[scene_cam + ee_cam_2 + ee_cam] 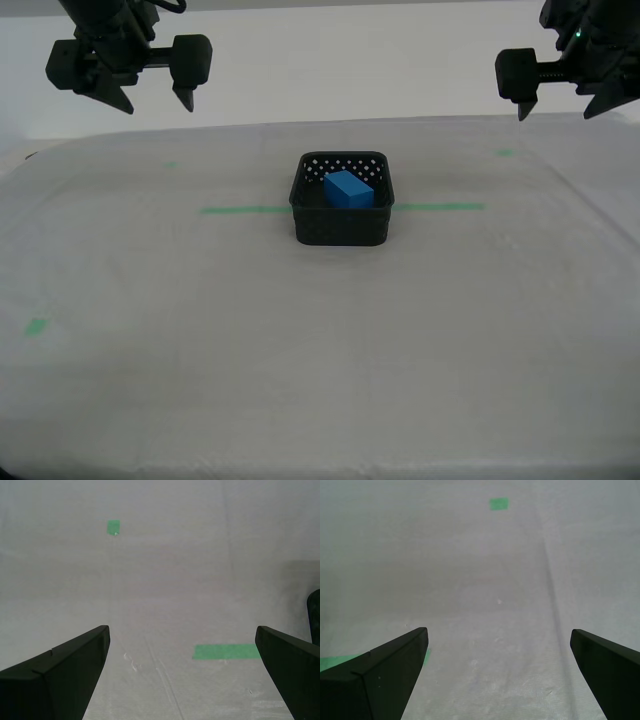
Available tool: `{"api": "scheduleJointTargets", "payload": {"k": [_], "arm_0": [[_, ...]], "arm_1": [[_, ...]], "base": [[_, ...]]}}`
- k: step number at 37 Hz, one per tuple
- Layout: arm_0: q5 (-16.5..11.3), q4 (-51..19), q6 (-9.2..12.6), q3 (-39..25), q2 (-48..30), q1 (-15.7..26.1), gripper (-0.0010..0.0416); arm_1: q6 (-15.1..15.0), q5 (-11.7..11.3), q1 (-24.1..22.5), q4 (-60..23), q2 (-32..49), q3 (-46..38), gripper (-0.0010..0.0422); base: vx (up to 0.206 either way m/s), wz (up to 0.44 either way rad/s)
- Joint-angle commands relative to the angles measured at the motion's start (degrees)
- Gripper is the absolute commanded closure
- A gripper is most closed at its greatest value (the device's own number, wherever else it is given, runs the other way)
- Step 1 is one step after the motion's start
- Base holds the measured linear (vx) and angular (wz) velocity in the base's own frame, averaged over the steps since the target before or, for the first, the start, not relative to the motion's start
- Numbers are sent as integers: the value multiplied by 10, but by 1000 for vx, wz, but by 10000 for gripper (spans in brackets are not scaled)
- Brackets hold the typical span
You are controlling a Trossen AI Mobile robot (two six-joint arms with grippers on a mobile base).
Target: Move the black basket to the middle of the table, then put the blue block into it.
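The small bright-blue rectangular block already sits in the perforated black plastic basket at frame centre, my first gripper and second gripper both released, empty

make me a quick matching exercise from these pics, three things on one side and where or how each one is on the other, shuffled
Things:
1. blue block
2. black basket
3. green tape line
4. my first gripper

Places or states:
A. lies flat on the table, running out from both sides of the basket
B. open, nothing between its jaws
C. inside the basket
D. stands on the tape line

Pairs: 1-C, 2-D, 3-A, 4-B
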State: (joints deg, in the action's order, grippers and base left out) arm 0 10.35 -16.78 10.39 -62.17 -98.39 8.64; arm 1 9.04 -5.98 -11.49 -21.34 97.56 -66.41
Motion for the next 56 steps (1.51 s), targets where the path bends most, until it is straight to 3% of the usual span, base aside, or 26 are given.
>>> {"api": "scheduleJointTargets", "payload": {"k": [1, 56], "arm_0": [[0, 1, 1, 0, 0, 0, 7], [0, 1, 1, 0, 0, 0, 7]], "arm_1": [[0, -2, 0, 1, 0, 0, 12], [0, -2, 0, 1, 0, 0, 12]], "base": [[0, 0], [0, 0]]}}
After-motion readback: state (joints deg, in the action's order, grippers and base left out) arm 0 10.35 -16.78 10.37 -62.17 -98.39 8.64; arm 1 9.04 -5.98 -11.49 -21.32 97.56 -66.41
